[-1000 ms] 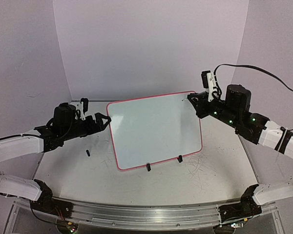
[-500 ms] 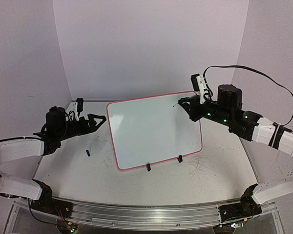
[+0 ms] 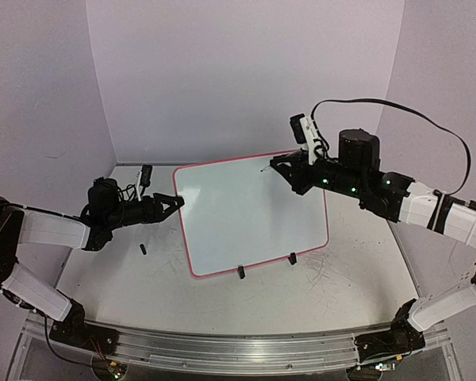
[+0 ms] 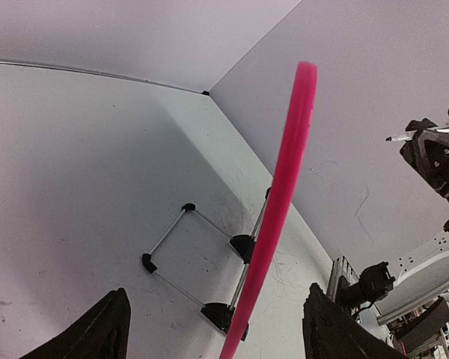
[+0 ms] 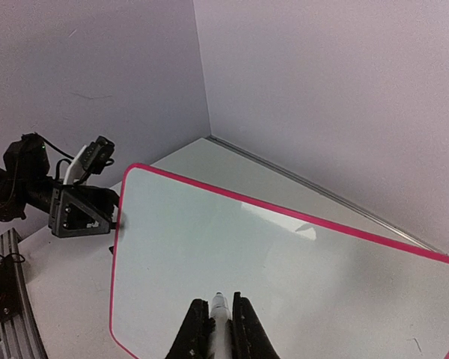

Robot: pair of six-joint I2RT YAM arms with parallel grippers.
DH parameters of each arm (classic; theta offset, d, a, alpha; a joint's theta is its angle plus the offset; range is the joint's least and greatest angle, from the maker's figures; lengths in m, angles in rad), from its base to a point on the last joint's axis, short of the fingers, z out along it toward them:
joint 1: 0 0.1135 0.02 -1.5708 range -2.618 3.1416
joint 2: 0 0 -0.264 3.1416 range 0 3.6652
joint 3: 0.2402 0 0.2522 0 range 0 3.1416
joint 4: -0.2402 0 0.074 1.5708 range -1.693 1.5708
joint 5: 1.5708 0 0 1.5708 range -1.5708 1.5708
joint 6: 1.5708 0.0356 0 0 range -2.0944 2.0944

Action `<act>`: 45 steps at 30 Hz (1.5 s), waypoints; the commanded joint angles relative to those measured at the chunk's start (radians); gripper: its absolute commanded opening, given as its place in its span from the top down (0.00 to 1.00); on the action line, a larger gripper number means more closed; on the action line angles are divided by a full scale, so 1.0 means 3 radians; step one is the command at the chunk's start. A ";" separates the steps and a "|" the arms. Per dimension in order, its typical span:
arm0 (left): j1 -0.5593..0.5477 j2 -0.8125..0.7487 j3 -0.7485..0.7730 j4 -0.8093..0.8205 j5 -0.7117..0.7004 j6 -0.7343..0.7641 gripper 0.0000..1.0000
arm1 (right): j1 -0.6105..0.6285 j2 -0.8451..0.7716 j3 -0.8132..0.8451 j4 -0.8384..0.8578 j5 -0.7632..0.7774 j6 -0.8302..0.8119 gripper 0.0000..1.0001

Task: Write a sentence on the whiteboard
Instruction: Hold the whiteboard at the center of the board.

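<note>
Whiteboard (image 3: 254,210) is propped at a tilt on its two black clip feet (image 3: 241,272) about the middle of the worktop (image 3: 143,278), somewhat nearer the far edge, and a small dark pen mark is seen on it near the right edge. A white marker (image 5: 218,318) is held clamped in the right tool (image 3: 288,170), its tip lying close to the board's upper middle; whether contact is made cannot be told. The left tool (image 3: 173,202) is spread wide, with the pink rim (image 4: 280,202) set between its fingers but not gripped. From here the board could be pushed back or toppled by the marker's pressure, since it is braced by nothing but its feet. A stroke begun so high on the board could also be run off the rim.
</note>
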 commanded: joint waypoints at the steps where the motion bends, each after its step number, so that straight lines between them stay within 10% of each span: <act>1: 0.0010 0.0068 0.0038 0.0343 0.0189 0.0000 0.22 | 0.0241 0.0220 0.0303 0.0042 0.0019 -0.0230 1.00; 13: 0.0011 0.0242 0.0094 0.0381 0.0252 0.0037 0.24 | 0.0439 0.0676 0.0680 0.0041 0.0000 -0.0289 1.00; 45: 0.0040 0.0355 0.0155 0.0498 0.0490 0.0283 0.65 | 0.0757 0.1548 0.1299 0.0089 0.0151 -0.0360 1.00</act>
